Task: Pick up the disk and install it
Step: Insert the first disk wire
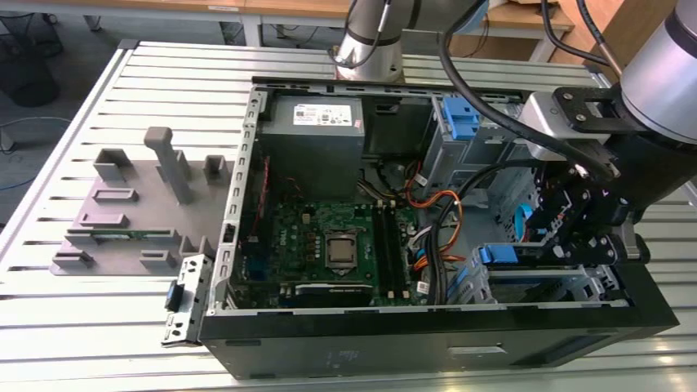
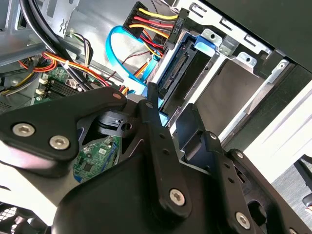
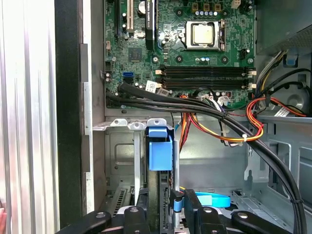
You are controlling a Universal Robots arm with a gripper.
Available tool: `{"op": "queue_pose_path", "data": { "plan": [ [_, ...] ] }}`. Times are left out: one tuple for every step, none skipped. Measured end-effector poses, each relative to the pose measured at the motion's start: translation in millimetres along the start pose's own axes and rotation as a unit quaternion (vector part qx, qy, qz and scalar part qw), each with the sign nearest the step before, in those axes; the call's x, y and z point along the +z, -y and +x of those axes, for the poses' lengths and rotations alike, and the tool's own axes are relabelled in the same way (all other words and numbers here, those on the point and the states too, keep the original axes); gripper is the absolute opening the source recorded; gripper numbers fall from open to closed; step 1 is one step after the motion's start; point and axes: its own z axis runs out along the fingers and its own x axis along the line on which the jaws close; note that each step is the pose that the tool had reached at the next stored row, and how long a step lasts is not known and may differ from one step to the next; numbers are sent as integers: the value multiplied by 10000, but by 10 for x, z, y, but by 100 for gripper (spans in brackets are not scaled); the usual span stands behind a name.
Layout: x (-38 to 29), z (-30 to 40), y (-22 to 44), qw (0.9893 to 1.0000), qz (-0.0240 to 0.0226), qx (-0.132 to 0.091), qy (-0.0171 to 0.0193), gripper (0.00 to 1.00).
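Your gripper (image 3: 165, 214) has its jaws part open at the disk (image 3: 160, 155) in the drive cage (image 3: 122, 161); the second wrist view shows the disk's connector edge (image 2: 176, 73).

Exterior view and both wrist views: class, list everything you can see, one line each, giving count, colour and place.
Computer case: one, black, open on the slatted table.
Motherboard: one, green, inside the case.
Power supply: one, grey, at the case's far end.
Disk: one, blue-framed, standing on edge in the metal drive bay.
Fixture: one, grey, at the exterior view's left.
Gripper: one, black, at the disk.
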Motion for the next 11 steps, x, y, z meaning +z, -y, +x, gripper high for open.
{"op": "queue_pose_path", "data": {
  "plan": [
    [0,0,0,10000,0,0,0,42],
    [0,0,0,10000,0,0,0,42],
    [0,0,0,10000,0,0,0,42],
    [0,0,0,10000,0,0,0,42],
    [0,1,0,10000,0,0,0,42],
    [0,1,0,10000,0,0,0,41],
    [0,1,0,10000,0,0,0,35],
    [0,1,0,10000,0,0,0,29],
    [0,1,0,10000,0,0,0,29],
    [0,1,0,10000,0,0,0,23],
    [0,1,0,10000,0,0,0,23]
  ]
}}
